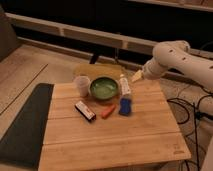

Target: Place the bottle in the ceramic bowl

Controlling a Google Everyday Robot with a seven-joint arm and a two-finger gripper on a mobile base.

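Observation:
The small whitish bottle (pixel 124 84) lies on the wooden table (pixel 115 135), just right of the green ceramic bowl (pixel 104 88). The bowl looks empty. My gripper (pixel 137 76) hangs at the end of the white arm (pixel 175 57), above the table's far right edge, right of and a little above the bottle, not touching it.
A translucent cup (pixel 82 85) stands left of the bowl. A blue block (pixel 125 106), an orange item (pixel 107 111) and a dark rectangular bar (pixel 85 110) lie in front of the bowl. A dark mat (pixel 22 125) lies on the floor at left. Cables (pixel 192 112) run at right.

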